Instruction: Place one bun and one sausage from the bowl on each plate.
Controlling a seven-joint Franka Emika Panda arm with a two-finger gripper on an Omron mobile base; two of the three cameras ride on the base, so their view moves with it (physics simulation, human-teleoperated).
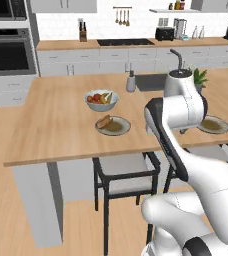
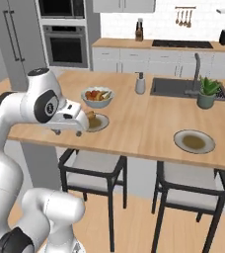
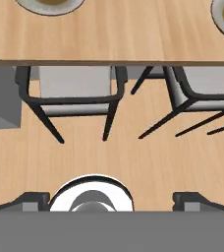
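I hold the gripper [image 3: 111,199] wide open and empty above the stools, the bun-bearing plate [image 1: 113,126] at eleven o'clock.

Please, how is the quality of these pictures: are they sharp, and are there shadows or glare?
Left base view: slightly soft, even light, no glare; no visible shadow under the fruit bowl. Right base view: same softness; near plate readable, far plate partly behind the arm. Hand view: blurred edges on the chairs; pincer tips dark, spread apart.
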